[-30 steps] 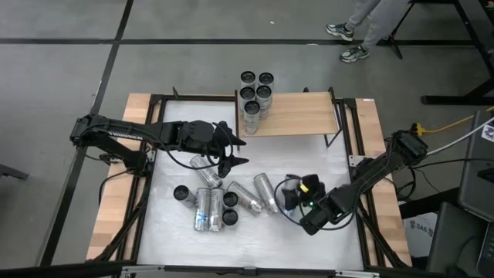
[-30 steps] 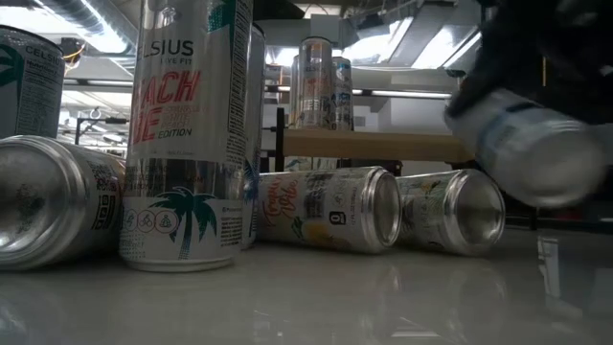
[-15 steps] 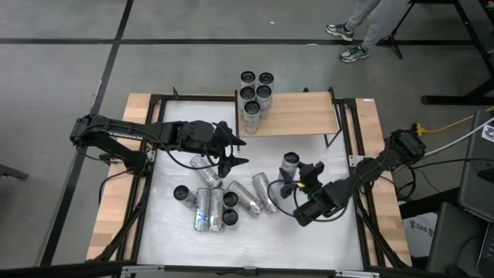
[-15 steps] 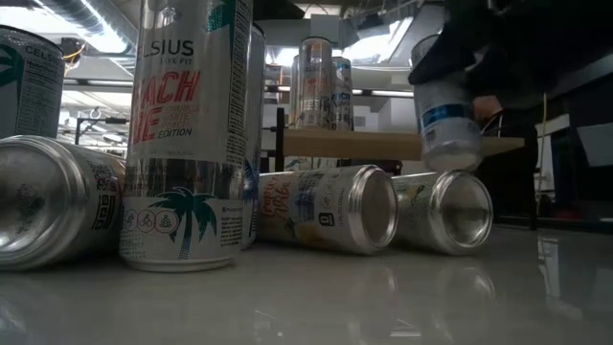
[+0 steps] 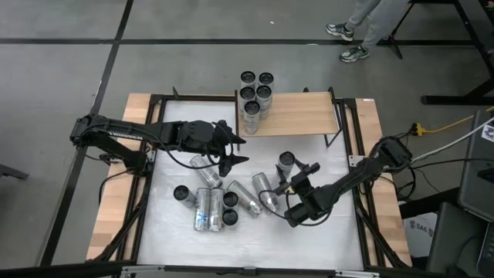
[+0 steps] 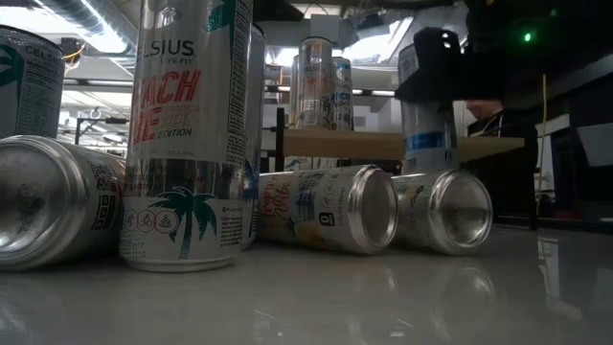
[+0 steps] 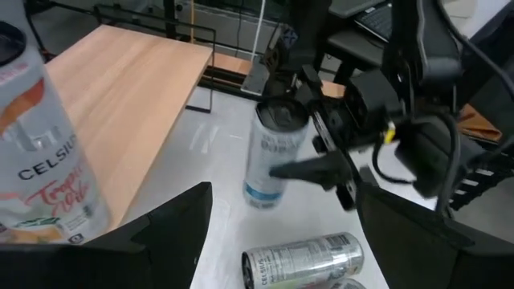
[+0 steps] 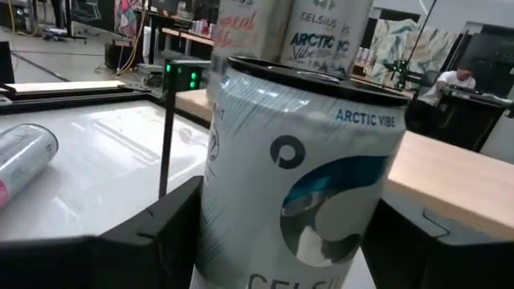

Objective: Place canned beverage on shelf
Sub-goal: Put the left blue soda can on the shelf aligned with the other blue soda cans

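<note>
Your right gripper [image 5: 292,171] has its jaws closed on an upright can [image 5: 287,161], which sits squarely between the two fingers [image 8: 144,233] in the right wrist view. The can is lifted off the white table [image 5: 340,232], hanging above the lying cans [image 6: 383,209] in the low view. It is over the table in front of the shelf [image 5: 297,113], short of the board's near edge.

On the shelf, five cans [image 5: 255,94] stand upright, bunched together at its left end; the rest of the pale board is bare.

Your left gripper [image 5: 234,149] waits over the table left of the shelf, jaws partly spread and holding nothing, fingers [image 7: 173,229] apart in its wrist view.

On the table, more cans [image 5: 212,202] lie on their sides or stand upright between the two arms
</note>
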Robot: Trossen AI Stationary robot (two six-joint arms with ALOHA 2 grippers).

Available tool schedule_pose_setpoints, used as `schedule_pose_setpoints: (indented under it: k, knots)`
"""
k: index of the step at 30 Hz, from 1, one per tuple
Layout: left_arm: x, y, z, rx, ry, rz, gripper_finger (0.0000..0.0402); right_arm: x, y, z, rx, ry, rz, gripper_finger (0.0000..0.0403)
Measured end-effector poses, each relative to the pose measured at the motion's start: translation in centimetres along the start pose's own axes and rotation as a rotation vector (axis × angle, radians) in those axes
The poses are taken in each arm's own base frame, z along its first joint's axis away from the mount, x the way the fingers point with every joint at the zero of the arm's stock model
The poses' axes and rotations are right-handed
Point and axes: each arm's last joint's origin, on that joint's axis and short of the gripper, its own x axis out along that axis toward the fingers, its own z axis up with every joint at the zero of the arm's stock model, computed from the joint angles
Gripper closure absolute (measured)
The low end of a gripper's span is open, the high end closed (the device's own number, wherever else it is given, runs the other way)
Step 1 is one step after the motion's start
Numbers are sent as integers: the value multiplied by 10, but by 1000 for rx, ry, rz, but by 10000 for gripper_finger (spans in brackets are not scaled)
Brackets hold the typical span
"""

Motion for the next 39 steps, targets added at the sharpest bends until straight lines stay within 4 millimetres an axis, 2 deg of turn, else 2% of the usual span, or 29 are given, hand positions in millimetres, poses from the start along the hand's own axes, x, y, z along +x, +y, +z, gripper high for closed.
schedule_pose_setpoints:
  k: [8, 13, 21, 39]
  knots:
    - [0, 1, 0, 0, -7, 22, 98, 2, 11, -25, -44, -16, -9, 140]
    - [0, 1, 0, -1, -7, 22, 98, 3, 15, -40, -15, -15, -11, 139]
    - [0, 1, 0, -2, -7, 22, 98, 5, 19, -56, -51, 4, -12, 138]
    - [0, 1, 0, -3, -7, 22, 98, 5, 21, -61, -56, 31, -8, 99]
